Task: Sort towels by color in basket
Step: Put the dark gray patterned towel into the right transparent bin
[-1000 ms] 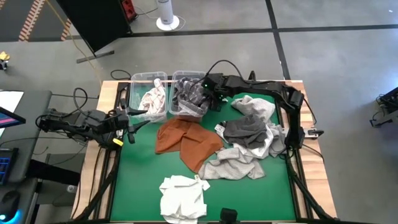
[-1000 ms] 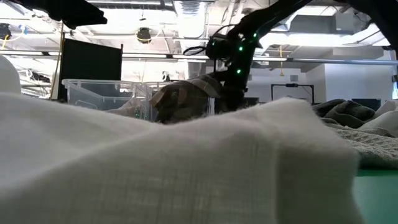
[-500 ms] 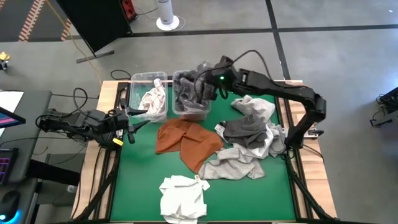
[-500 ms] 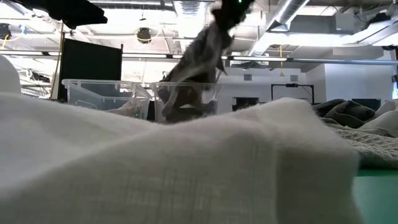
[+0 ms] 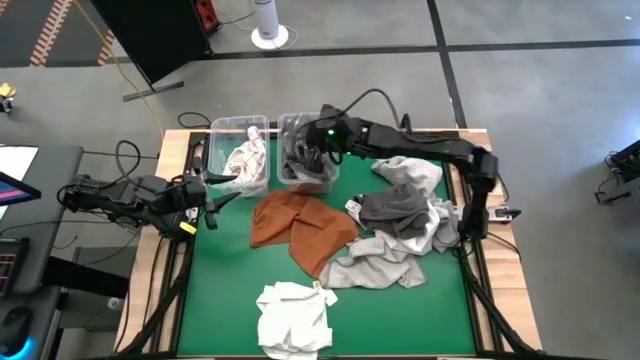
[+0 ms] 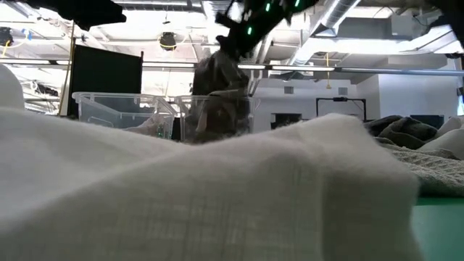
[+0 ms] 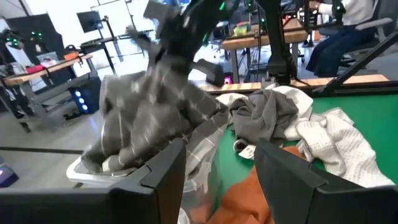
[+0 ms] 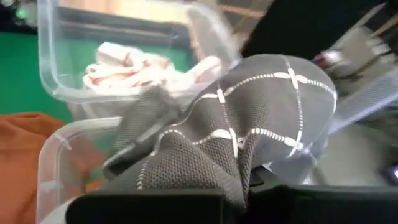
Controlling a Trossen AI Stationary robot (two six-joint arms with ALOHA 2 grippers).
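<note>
While your right pincer (image 5: 305, 150) stays clamped on the grid towel (image 7: 149, 118) above the bin (image 5: 300, 178), lower, then release.

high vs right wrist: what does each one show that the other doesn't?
High only: the whole green table, the left gripper waiting open at the table's left edge, the white towel, and the grey pile at right.
Right wrist only: the white grid lines on the grey towel and the right gripper shut on it.
Both: the two clear bins, the red-checked towel in one, the rust-orange towel.
</note>
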